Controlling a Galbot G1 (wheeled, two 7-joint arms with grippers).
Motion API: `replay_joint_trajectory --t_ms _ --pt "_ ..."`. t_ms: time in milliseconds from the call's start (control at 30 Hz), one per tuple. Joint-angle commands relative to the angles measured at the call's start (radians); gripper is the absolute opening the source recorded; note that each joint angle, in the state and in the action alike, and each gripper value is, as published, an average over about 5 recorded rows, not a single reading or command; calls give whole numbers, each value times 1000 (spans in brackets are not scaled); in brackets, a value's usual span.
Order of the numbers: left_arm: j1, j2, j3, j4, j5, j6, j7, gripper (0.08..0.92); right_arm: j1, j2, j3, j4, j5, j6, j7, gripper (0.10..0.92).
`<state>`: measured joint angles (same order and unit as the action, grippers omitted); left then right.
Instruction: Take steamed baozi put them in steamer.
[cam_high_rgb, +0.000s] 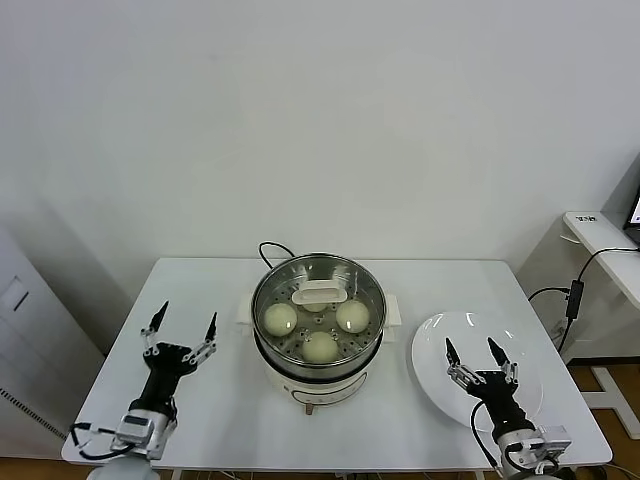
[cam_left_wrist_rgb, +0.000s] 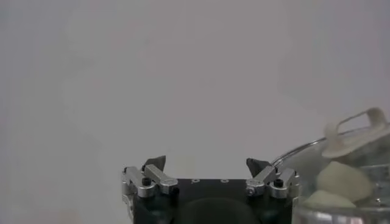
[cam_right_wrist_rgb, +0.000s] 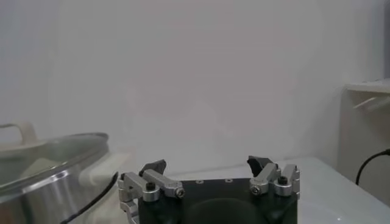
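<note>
The steamer (cam_high_rgb: 318, 372), a shiny steel pot on a white base, stands at the table's middle. The glass lid (cam_high_rgb: 320, 292) with a white handle lies on it. Through the lid I see three pale baozi (cam_high_rgb: 280, 318) clearly; a fourth is hard to make out under the handle. My left gripper (cam_high_rgb: 188, 318) is open and empty, left of the pot, fingers pointing forward. My right gripper (cam_high_rgb: 470, 348) is open and empty above the white plate (cam_high_rgb: 437, 332). The left wrist view shows the left gripper (cam_left_wrist_rgb: 207, 163) open, with a baozi (cam_left_wrist_rgb: 341, 179) under the lid. The right wrist view shows the right gripper (cam_right_wrist_rgb: 207, 164) open, beside the steamer (cam_right_wrist_rgb: 42, 189).
A black cord (cam_high_rgb: 270, 248) runs from behind the pot. The white plate holds nothing. A second white table (cam_high_rgb: 600, 240) with cables stands at the far right. A grey cabinet (cam_high_rgb: 25, 330) stands at the left of the white table (cam_high_rgb: 220, 400).
</note>
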<state>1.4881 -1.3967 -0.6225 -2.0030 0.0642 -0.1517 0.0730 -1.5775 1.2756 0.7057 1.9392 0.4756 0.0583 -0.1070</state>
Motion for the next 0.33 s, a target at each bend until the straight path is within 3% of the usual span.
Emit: replay_joint_trajectory --t_ms 33,333 --pt "67 -59 -89 25 -73 -62 46 823 8 11 -13 -7 -20 6 -10 823" --pt "66 -65 -91 22 -76 -59 54 823 2 17 -11 -3 -28 9 -13 823"
